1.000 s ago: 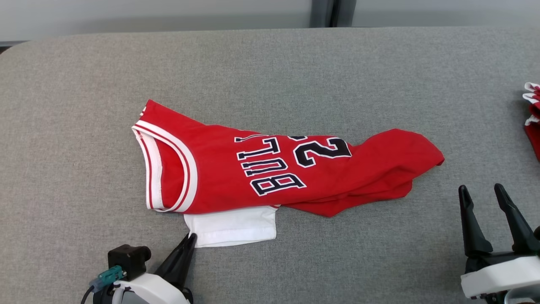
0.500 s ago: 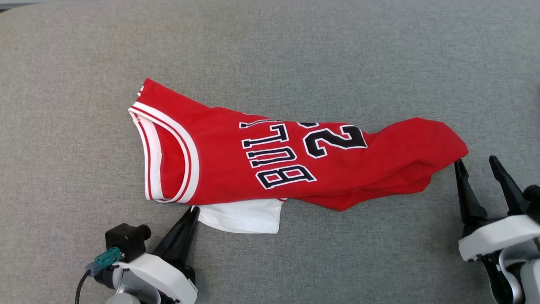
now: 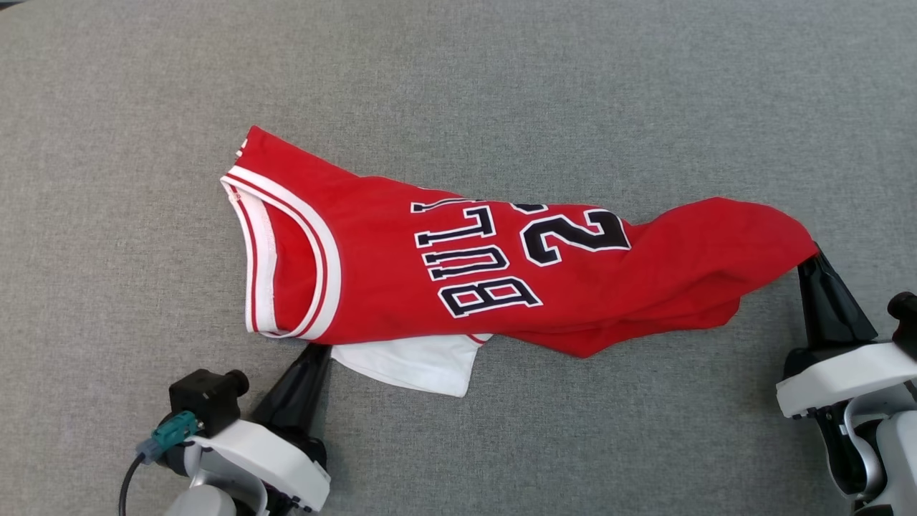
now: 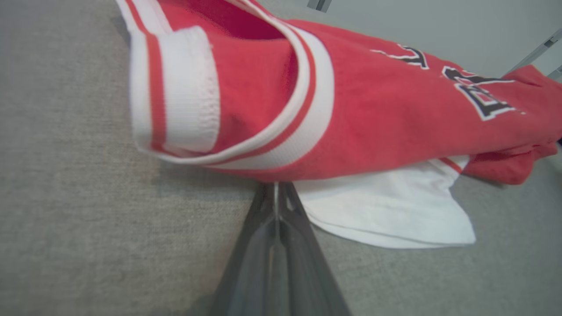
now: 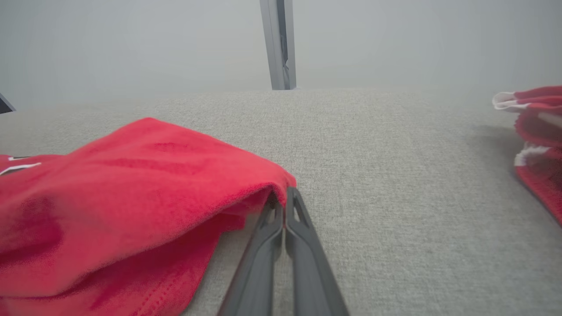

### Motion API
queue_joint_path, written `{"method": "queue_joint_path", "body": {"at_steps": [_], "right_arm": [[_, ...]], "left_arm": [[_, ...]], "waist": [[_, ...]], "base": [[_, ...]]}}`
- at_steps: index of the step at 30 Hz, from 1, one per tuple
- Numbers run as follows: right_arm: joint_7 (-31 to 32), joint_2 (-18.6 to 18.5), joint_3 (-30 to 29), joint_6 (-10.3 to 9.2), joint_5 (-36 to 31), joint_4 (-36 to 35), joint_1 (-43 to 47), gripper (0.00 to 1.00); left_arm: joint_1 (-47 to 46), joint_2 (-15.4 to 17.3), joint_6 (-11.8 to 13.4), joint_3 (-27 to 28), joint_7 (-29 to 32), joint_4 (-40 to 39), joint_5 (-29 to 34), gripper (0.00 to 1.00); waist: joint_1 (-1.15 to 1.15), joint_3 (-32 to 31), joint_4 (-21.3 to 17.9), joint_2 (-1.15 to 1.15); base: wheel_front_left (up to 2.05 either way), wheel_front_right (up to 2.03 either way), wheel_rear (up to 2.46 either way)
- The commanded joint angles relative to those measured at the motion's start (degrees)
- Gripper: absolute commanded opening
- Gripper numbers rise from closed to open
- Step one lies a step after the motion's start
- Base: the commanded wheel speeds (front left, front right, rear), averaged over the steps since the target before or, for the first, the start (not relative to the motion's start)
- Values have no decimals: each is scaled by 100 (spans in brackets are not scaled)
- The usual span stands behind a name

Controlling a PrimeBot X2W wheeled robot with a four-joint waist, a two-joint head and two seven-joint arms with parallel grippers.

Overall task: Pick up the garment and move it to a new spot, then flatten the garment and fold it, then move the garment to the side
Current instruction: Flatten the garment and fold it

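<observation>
The garment [image 3: 401, 272] is a red jersey with white-and-red trim and black lettering, lying crumpled across the grey table, with a white layer [image 3: 412, 362] sticking out under its near edge. My left gripper [image 3: 317, 351] is shut on the garment's near left corner, where the red hem meets the white layer. The left wrist view shows its tips [image 4: 276, 186] tucked under the red edge of the garment [image 4: 373, 127]. My right gripper [image 3: 813, 254] is shut on the garment's right end, with the red cloth [image 5: 131, 197] pinched at the right gripper's tips [image 5: 283, 195].
The grey cloth-covered table [image 3: 501, 86] stretches far behind and to both sides. Another red-and-white pile of cloth [image 5: 538, 140] lies to the right in the right wrist view. A grey post [image 5: 279, 44] stands beyond the table's far edge.
My right gripper, open a second ago, has come forward to the garment's right end and closed on it. The left gripper stays shut at its corner. The head camera has tilted down.
</observation>
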Motion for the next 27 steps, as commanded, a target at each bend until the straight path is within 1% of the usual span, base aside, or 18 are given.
{"method": "queue_joint_path", "body": {"at_steps": [1,5,10,11,13,14,19,23,27], "right_arm": [[-97,-49,3,1,55,-57,31,0],[-124,-84,-57,1,60,-343,221,0],[163,-161,-185,1,-24,-888,369,0],[163,-161,-185,1,-24,-888,369,0],[328,-203,-249,1,-57,-1115,371,0],[494,-279,-288,1,-81,-1385,347,0],[934,-546,-376,0,-88,-1971,187,0],[1325,-802,-431,0,7,-2389,-51,0],[1568,-1092,-458,0,43,-2842,-410,0]], "left_arm": [[-61,86,27,49,-64,-22,-9,0],[-96,241,102,142,-214,-531,89,0],[-174,557,295,282,-126,-1446,304,0],[-174,557,295,282,-126,-1446,304,0],[-239,680,382,361,-45,-1844,391,0],[-324,783,452,428,50,-2239,449,0],[-744,1055,558,660,245,-2955,554,0],[-1244,1219,541,821,379,-3303,570,0],[-1893,1316,507,925,456,-3588,645,0]], "waist": [[0,-46,-26,0],[0,-222,-78,0],[0,-497,-134,0],[0,-497,-134,0],[0,-629,-154,0],[0,-741,-168,0],[0,-963,-173,0],[0,-1081,-174,0],[0,-1171,-192,0]], "base": [[0,0,0],[0,0,0],[0,0,0],[0,0,0],[0,0,0],[0,0,0],[0,0,0],[0,0,0],[0,0,0]]}}
